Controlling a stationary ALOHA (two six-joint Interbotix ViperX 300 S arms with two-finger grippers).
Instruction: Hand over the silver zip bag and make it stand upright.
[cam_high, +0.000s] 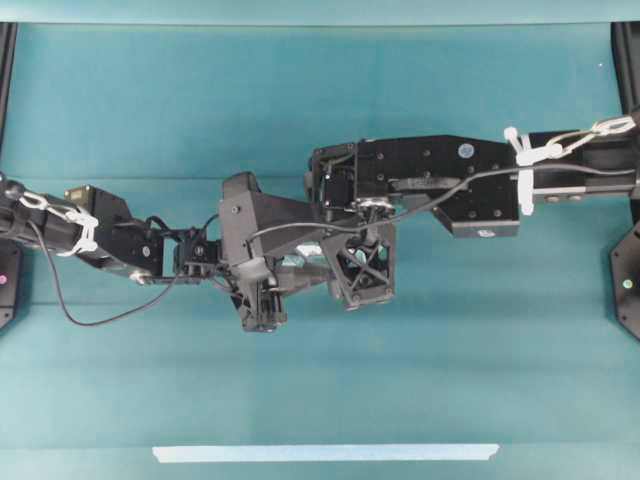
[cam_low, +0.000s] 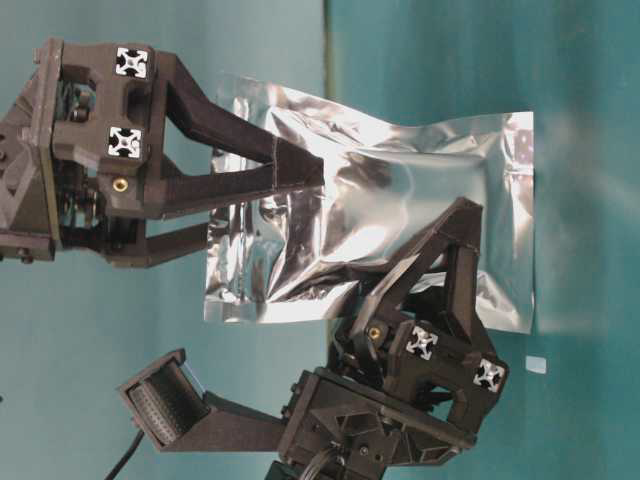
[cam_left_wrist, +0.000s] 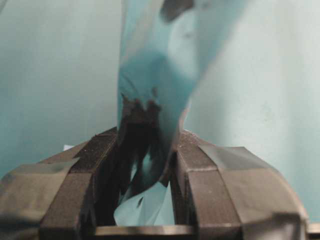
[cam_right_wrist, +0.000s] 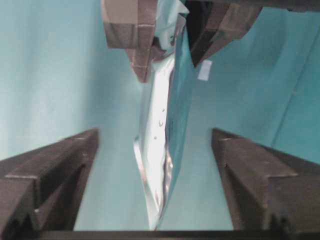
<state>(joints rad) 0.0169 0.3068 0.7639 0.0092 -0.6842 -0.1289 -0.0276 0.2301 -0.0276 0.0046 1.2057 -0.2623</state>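
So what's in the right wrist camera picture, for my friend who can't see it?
A shiny silver zip bag hangs edge-on between the right pincer's two wide-open dark fingers, touching neither. At the top, the left pincer pinches the bag, against a teal background.

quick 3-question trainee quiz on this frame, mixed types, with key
1. True or false: the right gripper is clamped on the silver zip bag.
2. Which gripper holds the bag? A) left gripper B) right gripper C) neither
3. Fill in: in the right wrist view the bag hangs ___ the right gripper's open fingers.

Key: 1 false, its fingers stand wide apart and clear of the bag; 2 A; 3 between.
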